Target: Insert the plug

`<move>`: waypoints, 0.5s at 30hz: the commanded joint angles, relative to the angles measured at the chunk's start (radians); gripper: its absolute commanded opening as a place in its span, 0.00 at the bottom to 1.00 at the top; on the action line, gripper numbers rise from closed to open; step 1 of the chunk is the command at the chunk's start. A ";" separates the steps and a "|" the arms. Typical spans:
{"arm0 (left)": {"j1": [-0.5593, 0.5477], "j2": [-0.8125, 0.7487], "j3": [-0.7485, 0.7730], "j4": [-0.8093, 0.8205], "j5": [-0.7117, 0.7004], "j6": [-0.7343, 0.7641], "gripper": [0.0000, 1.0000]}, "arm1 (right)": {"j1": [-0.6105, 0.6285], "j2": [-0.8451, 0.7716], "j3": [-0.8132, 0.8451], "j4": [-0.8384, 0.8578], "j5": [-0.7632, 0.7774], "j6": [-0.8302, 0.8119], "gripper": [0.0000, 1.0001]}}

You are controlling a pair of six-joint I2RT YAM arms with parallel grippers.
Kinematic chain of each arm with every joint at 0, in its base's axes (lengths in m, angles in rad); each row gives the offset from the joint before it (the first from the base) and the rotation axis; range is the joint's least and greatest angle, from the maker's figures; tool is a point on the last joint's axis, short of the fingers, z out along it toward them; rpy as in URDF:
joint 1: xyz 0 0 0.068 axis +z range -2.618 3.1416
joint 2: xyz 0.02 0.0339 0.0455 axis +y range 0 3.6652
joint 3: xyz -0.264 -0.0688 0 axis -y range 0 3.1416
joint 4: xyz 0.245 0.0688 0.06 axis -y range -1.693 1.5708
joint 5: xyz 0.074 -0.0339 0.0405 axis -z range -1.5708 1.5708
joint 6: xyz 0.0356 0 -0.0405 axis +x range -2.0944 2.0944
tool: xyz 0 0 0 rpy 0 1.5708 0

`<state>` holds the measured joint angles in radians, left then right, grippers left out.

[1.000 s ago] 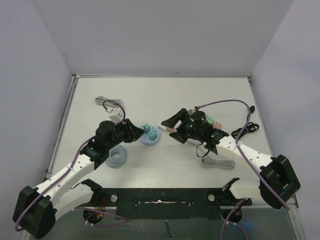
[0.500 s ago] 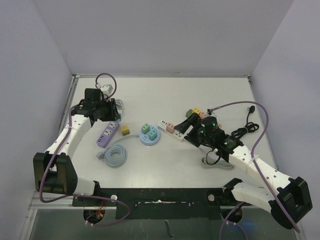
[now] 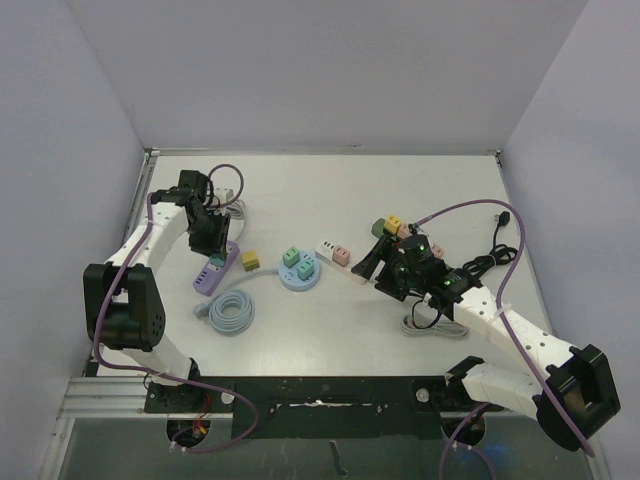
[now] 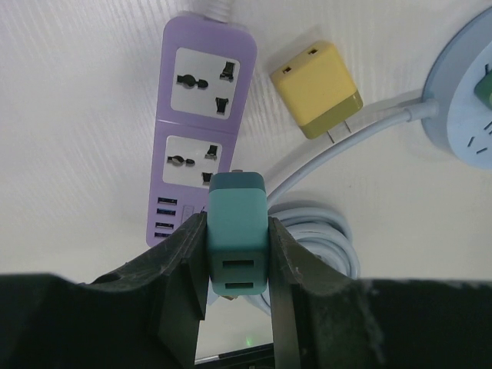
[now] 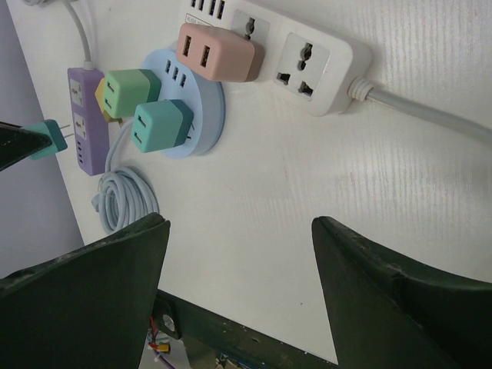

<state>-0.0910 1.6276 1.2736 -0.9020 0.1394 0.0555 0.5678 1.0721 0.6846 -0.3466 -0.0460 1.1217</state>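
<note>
The left gripper (image 4: 237,234) is clamped on the teal boxy plastic charger plug (image 4: 238,211), its prongs aimed at the near socket of the flat purple plastic power strip (image 4: 201,100) but seemingly unseated, so insertion is not yet done; the right gripper (image 5: 240,224) gapes empty.

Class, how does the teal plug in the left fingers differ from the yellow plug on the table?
Colour: teal plug versus yellow plug. Support: the teal plug is clamped between the left fingers over the purple power strip; the yellow plug lies loose on the table beside that strip. Pose: the teal plug's prongs face the strip, the yellow plug's point away from it. Both are boxy two-port chargers.
</note>
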 commanded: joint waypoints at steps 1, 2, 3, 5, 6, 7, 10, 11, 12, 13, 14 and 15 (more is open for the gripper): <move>-0.012 0.018 0.067 -0.079 -0.063 0.059 0.21 | -0.008 0.007 0.043 0.021 -0.007 -0.027 0.77; -0.016 0.027 0.076 -0.092 -0.084 0.066 0.21 | -0.008 0.010 0.043 0.026 -0.008 -0.024 0.77; -0.020 0.035 0.086 -0.101 -0.098 0.071 0.21 | -0.009 0.013 0.043 0.028 -0.008 -0.021 0.77; -0.021 0.052 0.100 -0.110 -0.116 0.081 0.21 | -0.009 0.019 0.041 0.036 -0.008 -0.015 0.77; -0.021 0.062 0.103 -0.114 -0.119 0.086 0.21 | -0.008 0.022 0.041 0.037 -0.008 -0.013 0.77; -0.022 0.069 0.108 -0.115 -0.122 0.089 0.21 | -0.008 0.023 0.041 0.038 -0.009 -0.011 0.77; -0.028 0.083 0.104 -0.113 -0.123 0.103 0.21 | -0.008 0.026 0.043 0.034 -0.006 -0.011 0.77; -0.029 0.085 0.100 -0.108 -0.124 0.107 0.21 | -0.007 0.026 0.041 0.032 -0.003 -0.012 0.77; -0.031 0.089 0.096 -0.106 -0.123 0.110 0.21 | -0.006 0.026 0.041 0.032 -0.002 -0.011 0.77; -0.034 0.096 0.093 -0.106 -0.126 0.111 0.21 | -0.007 0.026 0.040 0.032 -0.001 -0.009 0.77; -0.037 0.101 0.090 -0.108 -0.130 0.113 0.21 | -0.007 0.026 0.040 0.032 0.000 -0.009 0.77; -0.040 0.106 0.087 -0.108 -0.133 0.118 0.21 | -0.007 0.027 0.041 0.032 0.002 -0.007 0.77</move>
<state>-0.1173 1.7164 1.3350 -0.9913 0.0212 0.1299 0.5678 1.0946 0.6846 -0.3458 -0.0479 1.1141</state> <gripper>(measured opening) 0.290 0.765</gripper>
